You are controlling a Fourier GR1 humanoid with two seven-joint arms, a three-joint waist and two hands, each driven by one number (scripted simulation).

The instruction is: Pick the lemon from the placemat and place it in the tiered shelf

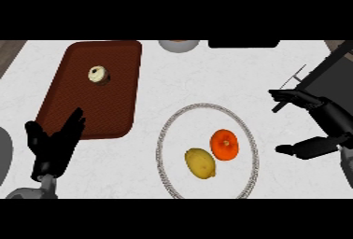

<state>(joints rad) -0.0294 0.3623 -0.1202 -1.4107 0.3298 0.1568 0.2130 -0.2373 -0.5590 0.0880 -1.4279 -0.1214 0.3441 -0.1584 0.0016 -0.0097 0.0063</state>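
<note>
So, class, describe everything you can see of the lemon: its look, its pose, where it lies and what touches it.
The lemon is a yellow, oval fruit with a dull, smooth-looking skin, whole and uncut. It lies on its side, long axis running from upper left to lower right, on the round white placemat with a patterned rim. An orange sits close at its upper right. Neither hand touches it.

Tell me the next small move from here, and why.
Probably bring the right robot hand left and down toward the lemon. The lemon lies untouched on the round placemat beside the orange; this hand hangs open just off the mat's right rim, closer than the left robot hand.
</note>
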